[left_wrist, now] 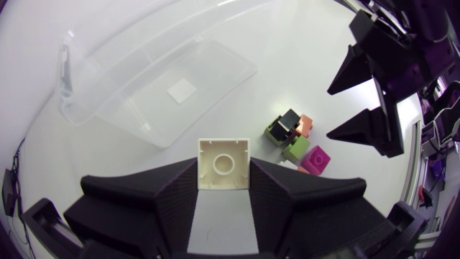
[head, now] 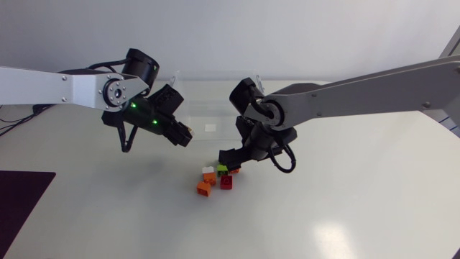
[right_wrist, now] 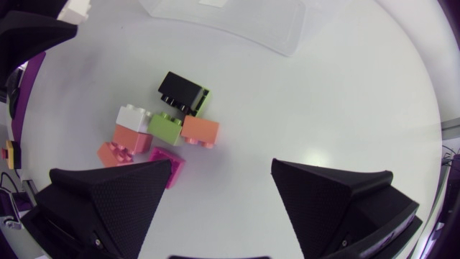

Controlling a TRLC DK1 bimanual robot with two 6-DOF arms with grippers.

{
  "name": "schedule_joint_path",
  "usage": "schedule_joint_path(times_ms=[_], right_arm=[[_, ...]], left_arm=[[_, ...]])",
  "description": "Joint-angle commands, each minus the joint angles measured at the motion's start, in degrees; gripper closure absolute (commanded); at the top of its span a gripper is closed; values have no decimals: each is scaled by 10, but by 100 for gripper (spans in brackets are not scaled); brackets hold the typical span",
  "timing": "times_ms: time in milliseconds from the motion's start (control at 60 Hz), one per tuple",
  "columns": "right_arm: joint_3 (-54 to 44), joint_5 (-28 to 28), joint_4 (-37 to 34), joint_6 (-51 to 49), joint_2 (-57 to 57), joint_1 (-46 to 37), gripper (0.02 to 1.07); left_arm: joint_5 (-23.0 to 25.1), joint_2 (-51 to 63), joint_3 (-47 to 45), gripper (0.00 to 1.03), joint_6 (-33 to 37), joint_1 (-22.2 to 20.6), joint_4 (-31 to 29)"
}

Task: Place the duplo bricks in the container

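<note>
My left pincer (head: 185,135) is clenched on a cream brick (left_wrist: 223,162), just short of the clear container (left_wrist: 129,86). My right pincer (right_wrist: 221,180) is released, above the brick pile (right_wrist: 165,129) on the surface (right_wrist: 345,93).

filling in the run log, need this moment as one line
left end effector: shut on white brick | right end effector: open near brick pile | container: no bricks inside

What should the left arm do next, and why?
Probably ease forward over the clear container and open. The left gripper is shut on a cream brick, and the container lies just ahead of it; the right gripper hangs open over the brick pile.
</note>
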Motion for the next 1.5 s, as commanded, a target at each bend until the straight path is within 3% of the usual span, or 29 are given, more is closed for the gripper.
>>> schedule_joint_path(times_ms=[0,250,750,1000,1283,1483], right_arm=[[38,5,-20,25,36,-2,7],[96,26,-68,50,100,5,7],[160,30,-110,30,142,12,8],[137,-60,-95,-111,152,-21,12],[132,-81,-77,-165,155,-35,23],[129,-88,-55,-186,154,-33,60]], left_arm=[[9,-26,-5,71,5,8,-7],[44,-85,-1,71,2,38,-6],[52,-104,17,71,-4,40,-6],[53,-129,29,70,-10,43,1],[56,-105,81,70,-51,42,59],[56,-46,135,70,-84,44,82]])
